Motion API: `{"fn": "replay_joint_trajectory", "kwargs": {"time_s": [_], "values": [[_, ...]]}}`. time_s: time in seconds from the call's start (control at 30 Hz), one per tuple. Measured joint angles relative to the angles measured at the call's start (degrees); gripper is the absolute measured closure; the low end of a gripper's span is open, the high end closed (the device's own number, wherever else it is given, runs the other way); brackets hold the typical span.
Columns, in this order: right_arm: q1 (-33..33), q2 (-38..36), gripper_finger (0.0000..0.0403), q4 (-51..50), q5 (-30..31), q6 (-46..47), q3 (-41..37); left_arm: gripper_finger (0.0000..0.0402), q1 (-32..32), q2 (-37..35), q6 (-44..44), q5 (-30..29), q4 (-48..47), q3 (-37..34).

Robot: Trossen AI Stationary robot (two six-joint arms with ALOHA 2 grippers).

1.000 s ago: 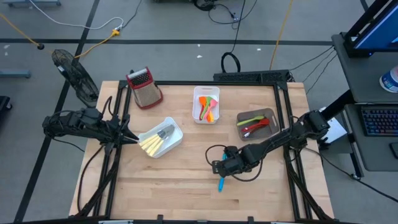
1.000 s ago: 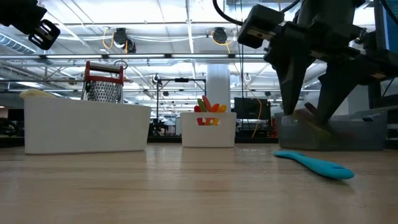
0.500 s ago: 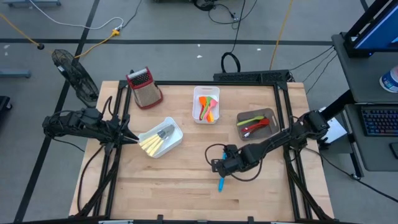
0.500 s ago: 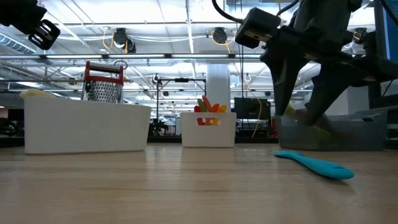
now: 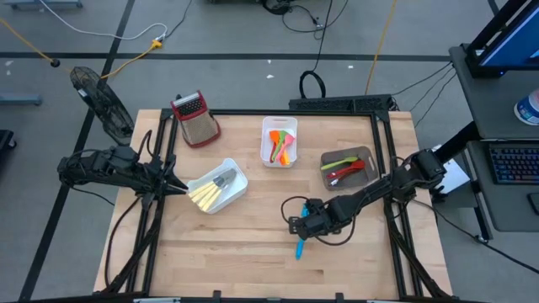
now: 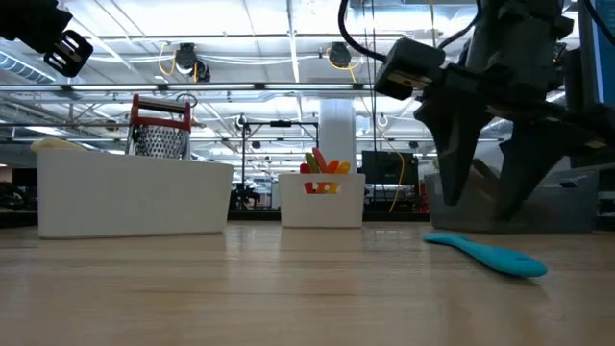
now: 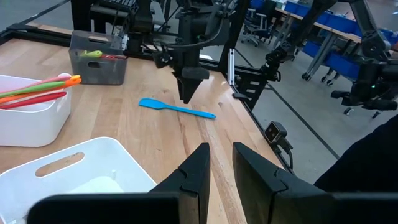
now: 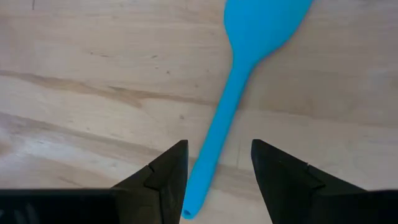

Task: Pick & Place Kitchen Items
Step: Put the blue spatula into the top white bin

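The right gripper (image 8: pixel 214 165) has shifted slightly over the last second and hangs just above the blue spatula (image 5: pixel 298 248), jaws spread astride its handle, nothing held. The spatula lies flat, near centre-right. Left gripper (image 7: pixel 219 165) waits, narrowly parted

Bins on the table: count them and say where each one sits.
3. A large white bin sits at the table's left, by the left end effector. A small white bin sits at the back centre. A grey bin sits at the right. None looks hidden.
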Motion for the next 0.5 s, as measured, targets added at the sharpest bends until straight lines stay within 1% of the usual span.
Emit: {"fn": "replay_joint_trajectory", "kwargs": {"time_s": [0.27,0.5], "values": [[-2.3,0.2,0.0234,3.2,0.9,-2.6,-0.5,0.0332,0.0,0.0,0.0,0.0,0.0,0.0],[-3.8,3.8,0.0234,5.1,-3.1,-3.7,-0.5,0.0332,0.0,0.0,0.0,0.0,0.0,0.0]]}}
